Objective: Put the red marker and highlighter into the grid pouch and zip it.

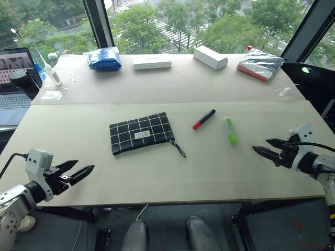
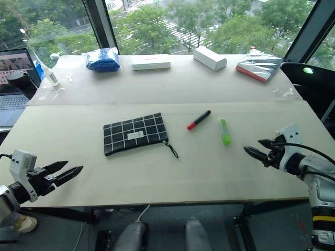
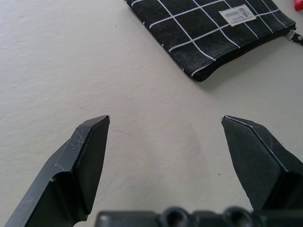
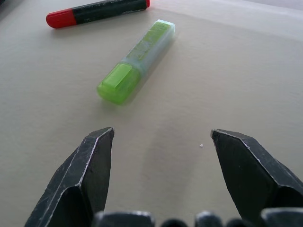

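Nothing of the task looks done yet, judging by how things lie. The flat black fabric grid pouch [image 1: 141, 133] with thin white lines and a small white label lies on the pale tabletop [image 1: 157, 178], apparently zipped shut, its black pull cord [image 1: 178, 148] trailing from the corner nearest the pens. The slim black-barrelled red marker [image 1: 203, 119] with its red cap and the stubby lime-green translucent highlighter [image 1: 230, 130] both lie loose on the tabletop, outside the pouch and apart from each other.

The left gripper [image 1: 82, 171] hovers low near the tabletop's near edge with its fingers [image 3: 87, 156] spread wide and empty; the pouch lies ahead of those fingers, with bare tabletop between. The right gripper [image 1: 264, 148] likewise has its fingers [image 4: 90, 170] spread and holds nothing; the highlighter lies just ahead of them, slightly toward the left finger, and the marker lies beyond it.

Still to do, as I judge it: open the zipper, pick up and insert each pen, then close the zip.
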Tool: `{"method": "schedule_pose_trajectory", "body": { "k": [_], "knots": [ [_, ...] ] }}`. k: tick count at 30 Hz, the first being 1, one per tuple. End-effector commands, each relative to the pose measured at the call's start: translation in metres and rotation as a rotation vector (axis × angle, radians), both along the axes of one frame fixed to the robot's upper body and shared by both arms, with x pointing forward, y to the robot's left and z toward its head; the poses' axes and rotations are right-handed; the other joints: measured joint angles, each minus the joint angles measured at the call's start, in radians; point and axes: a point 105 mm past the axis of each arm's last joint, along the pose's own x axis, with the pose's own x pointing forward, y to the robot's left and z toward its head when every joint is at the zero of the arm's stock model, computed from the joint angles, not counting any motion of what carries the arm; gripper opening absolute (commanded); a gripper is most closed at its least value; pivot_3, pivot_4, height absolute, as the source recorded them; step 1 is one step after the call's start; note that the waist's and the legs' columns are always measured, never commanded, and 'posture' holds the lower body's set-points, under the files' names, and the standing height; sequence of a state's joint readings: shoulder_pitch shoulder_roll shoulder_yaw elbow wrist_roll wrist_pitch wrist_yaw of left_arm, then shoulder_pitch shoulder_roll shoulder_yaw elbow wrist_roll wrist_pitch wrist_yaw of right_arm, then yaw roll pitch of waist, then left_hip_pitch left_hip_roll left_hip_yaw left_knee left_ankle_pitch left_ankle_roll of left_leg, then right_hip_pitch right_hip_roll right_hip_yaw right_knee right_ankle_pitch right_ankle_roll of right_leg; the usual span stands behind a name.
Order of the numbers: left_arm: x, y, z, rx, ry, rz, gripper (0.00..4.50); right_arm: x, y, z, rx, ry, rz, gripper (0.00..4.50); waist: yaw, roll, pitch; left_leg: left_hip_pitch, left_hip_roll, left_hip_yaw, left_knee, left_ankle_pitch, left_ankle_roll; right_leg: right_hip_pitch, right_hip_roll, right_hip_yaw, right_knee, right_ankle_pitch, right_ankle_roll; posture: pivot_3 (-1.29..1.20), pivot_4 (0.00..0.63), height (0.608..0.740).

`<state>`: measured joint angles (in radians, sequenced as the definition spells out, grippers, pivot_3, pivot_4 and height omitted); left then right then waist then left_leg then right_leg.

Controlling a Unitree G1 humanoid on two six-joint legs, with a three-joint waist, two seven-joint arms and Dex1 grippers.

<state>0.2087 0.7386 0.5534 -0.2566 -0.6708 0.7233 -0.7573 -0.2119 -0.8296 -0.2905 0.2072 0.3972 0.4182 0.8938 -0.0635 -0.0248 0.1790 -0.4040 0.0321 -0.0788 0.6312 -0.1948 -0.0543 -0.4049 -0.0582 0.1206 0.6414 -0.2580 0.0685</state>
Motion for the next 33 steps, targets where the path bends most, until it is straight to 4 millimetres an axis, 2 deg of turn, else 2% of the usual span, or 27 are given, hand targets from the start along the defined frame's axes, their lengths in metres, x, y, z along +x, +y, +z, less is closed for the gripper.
{"method": "schedule_pose_trajectory", "body": {
  "k": [1,7,10,11,12,14,17,18,21,25,29,33],
  "knots": [
    [0.002,0.002,0.007,0.015,-0.048,-0.005,4.10,0.001,0.000,0.011,-0.011,-0.048,0.009,3.65,-0.001,0.000,0.000,0.000,0.000,0.000,0.000,0.000,0.000,0.000,0.000,0.000,0.000,0.000,0.000,0.00,0.150,0.740],
    [0.007,0.001,0.002,0.005,-0.060,-0.107,4.10,-0.001,0.000,0.013,0.008,-0.056,0.008,3.65,0.000,0.000,0.000,0.000,0.000,0.000,0.000,0.000,0.000,0.000,0.000,0.000,0.000,0.000,0.000,0.00,0.150,0.740],
    [0.010,0.007,-0.006,0.164,-0.082,-0.176,4.10,0.002,0.006,0.019,0.041,-0.072,0.024,3.65,-0.002,0.000,0.000,0.000,0.000,0.000,0.000,0.000,0.000,0.000,0.000,0.000,0.000,0.000,0.000,0.00,0.150,0.740],
    [0.011,0.007,-0.008,0.227,-0.094,-0.212,4.26,0.004,0.009,0.023,0.061,-0.083,0.028,3.15,-0.003,0.000,0.000,0.000,0.000,0.000,-0.001,0.000,0.000,0.000,0.000,0.000,0.000,0.000,0.000,0.00,0.150,0.740],
    [0.011,0.006,-0.011,0.287,-0.108,-0.254,4.26,0.005,0.014,0.030,0.081,-0.102,0.047,3.02,-0.003,0.000,0.000,0.000,0.000,0.000,-0.001,0.000,0.000,0.000,0.000,0.000,0.000,0.000,0.000,0.00,0.150,0.740],
    [0.012,0.004,-0.013,0.356,-0.133,-0.311,4.26,0.006,0.022,0.038,0.103,-0.127,0.080,2.34,-0.003,0.000,0.000,0.000,0.000,0.000,-0.001,0.000,0.000,0.000,0.000,0.000,0.000,0.000,0.000,0.00,0.150,0.740],
    [0.021,0.002,-0.008,0.497,-0.219,-0.388,4.26,0.006,0.051,0.054,0.109,-0.159,0.189,1.33,-0.003,0.000,0.000,0.000,0.000,0.000,-0.001,0.000,0.000,0.000,0.000,0.000,0.000,0.000,0.000,0.00,0.150,0.740],
    [0.023,0.002,-0.007,0.539,-0.243,-0.405,4.26,0.006,0.062,0.060,0.119,-0.174,0.233,0.85,-0.003,0.000,0.000,0.000,0.000,0.000,-0.001,0.000,0.000,-0.001,0.000,0.000,0.000,0.000,0.000,0.00,0.150,0.740],
    [0.027,0.003,-0.008,0.605,-0.280,-0.446,4.26,0.004,0.088,0.072,0.143,-0.198,0.325,0.04,-0.003,0.000,0.000,0.000,0.000,0.000,-0.001,0.000,0.000,-0.001,0.000,0.000,0.000,0.000,0.000,0.00,0.150,0.740],
    [0.033,0.002,-0.014,0.723,-0.314,-0.514,4.26,0.006,0.135,0.074,0.156,-0.198,0.451,0.04,-0.004,0.000,0.000,0.000,0.000,0.000,-0.002,0.000,0.000,-0.001,0.000,0.000,0.000,0.001,-0.003,0.00,0.150,0.740],
    [0.045,0.008,-0.023,0.927,-0.339,-0.572,4.26,0.017,0.191,0.060,0.101,-0.177,0.537,0.04,-0.002,0.000,0.000,0.001,0.000,0.000,-0.002,0.000,0.000,-0.001,0.000,0.000,0.002,0.002,-0.003,0.00,0.150,0.740],
    [0.059,0.001,-0.023,0.986,-0.403,-0.585,4.26,0.024,0.229,0.047,0.042,-0.162,0.583,0.04,0.008,0.002,-0.001,0.002,0.000,0.000,-0.001,0.000,0.000,-0.001,0.000,0.000,0.004,0.001,-0.002,0.00,0.150,0.740]
  ]
}}
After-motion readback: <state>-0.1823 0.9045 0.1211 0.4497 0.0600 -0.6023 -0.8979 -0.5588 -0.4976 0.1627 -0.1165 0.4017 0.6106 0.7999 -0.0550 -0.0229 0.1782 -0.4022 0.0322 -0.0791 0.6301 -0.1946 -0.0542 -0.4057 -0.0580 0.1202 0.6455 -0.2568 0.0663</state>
